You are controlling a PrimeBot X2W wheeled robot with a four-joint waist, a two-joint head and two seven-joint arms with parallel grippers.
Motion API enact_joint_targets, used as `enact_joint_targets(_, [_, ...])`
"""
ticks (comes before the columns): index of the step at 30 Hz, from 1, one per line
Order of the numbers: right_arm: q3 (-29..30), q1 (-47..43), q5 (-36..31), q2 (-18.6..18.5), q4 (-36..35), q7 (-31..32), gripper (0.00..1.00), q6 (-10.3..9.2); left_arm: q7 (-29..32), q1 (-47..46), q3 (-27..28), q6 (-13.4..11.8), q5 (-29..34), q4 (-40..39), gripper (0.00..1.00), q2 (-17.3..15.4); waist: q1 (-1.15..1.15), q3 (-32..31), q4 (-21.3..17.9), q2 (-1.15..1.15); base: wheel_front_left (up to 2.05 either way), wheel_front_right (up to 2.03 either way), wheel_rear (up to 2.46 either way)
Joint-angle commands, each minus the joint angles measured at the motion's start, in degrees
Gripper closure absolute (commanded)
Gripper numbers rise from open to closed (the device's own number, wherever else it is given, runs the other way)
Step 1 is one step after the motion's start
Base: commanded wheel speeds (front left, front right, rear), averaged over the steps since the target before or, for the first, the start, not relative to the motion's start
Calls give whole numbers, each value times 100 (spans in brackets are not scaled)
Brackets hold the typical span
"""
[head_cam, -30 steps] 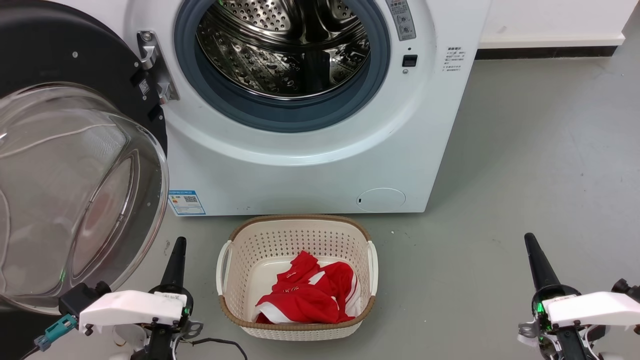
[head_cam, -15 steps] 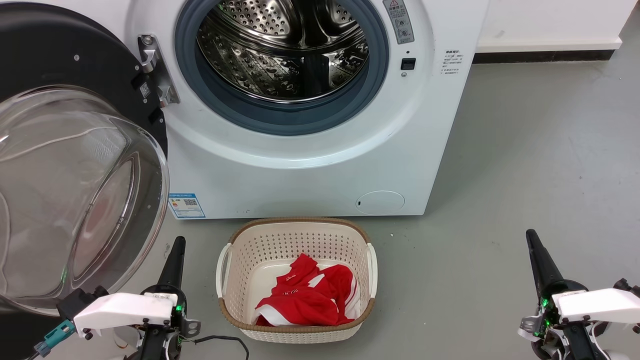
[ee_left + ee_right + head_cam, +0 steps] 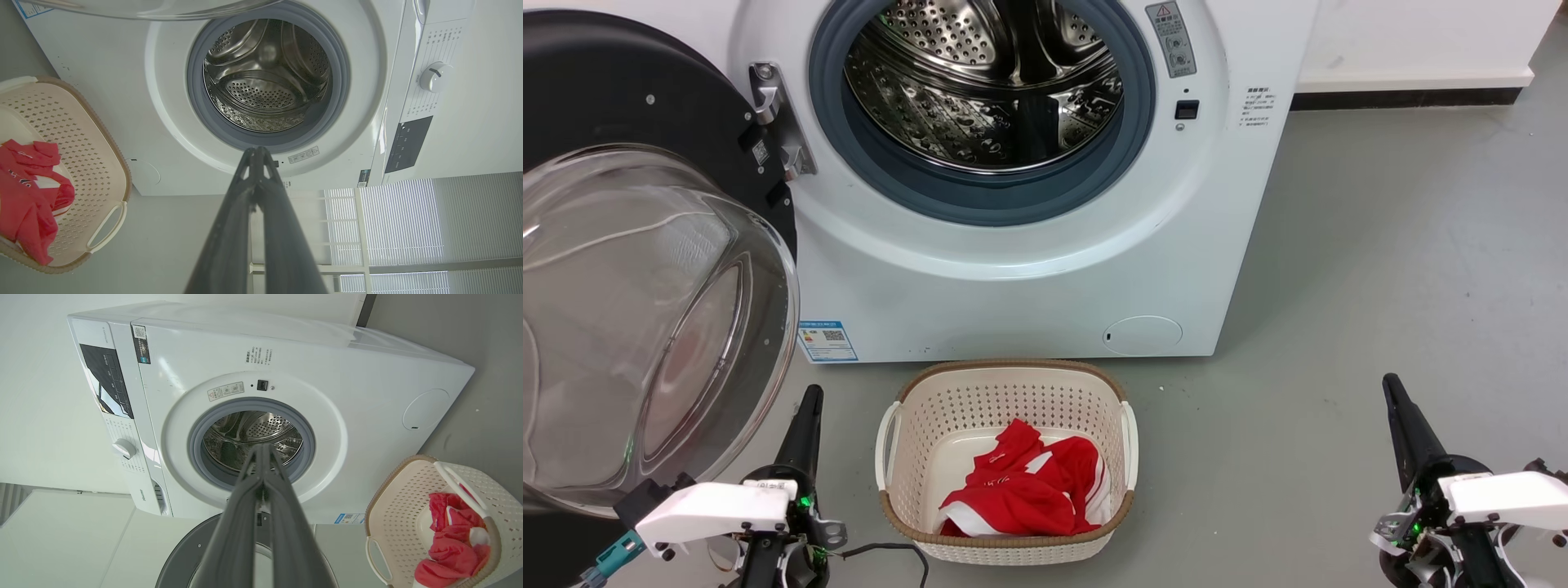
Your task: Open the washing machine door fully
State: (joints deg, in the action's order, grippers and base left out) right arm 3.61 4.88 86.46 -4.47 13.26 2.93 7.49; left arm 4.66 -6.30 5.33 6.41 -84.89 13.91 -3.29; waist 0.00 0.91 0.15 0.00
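From my seat the washing machine (image 3: 1029,278) stands open-mouthed, its steel drum (image 3: 984,82) bare, and the washing machine door (image 3: 645,106) is swung out on the hinge (image 3: 772,114) at the machine's left side, black disc turned away from the opening and the clear glass bowl (image 3: 645,327) bulging towards my head camera. I judge it close to fully open, perhaps there already, though I cannot tell whether the hinge has travel left. The left pincer (image 3: 811,396) sits low in front of the machine, just beside the bowl's lower edge but not touching it, fingers pressed together on nothing. The right pincer (image 3: 1390,384) is clenched and empty too, well off to the machine's right over the bare floor (image 3: 1380,245). A cream basket (image 3: 1005,376) with a red garment (image 3: 1021,490) in it stands right against the machine's front, between the two arms. As for handling, I expect the door to be rigid and fairly heavy (that glass is thick), moving only in an arc about the hinge, so any push should follow that arc, not fight it. Both the glossy black ring and the glass look slippery, and I would keep off the glass. If more swing is wanted, I would press the closed left fingers flat against the black ring as far from the hinge as I can reach, for leverage. The door's free edge lies past the picture's border, so I cannot judge a grip there.
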Motion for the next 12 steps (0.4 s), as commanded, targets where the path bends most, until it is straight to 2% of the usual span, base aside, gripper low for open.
enact_joint_targets(1, [21, 117, 113, -5, 11, 25, 100, 0, 32, 1, 23, 31, -97, -4, 100, 3, 0, -4, -1, 0, 0, 0, 0])
enact_joint_targets(12, [73, 124, 545, 11, 56, 157, 100, 0, 147, 12, 102, 95, -537, 11, 100, 33, 0, -47, -10, 0, 0, 0, 0])
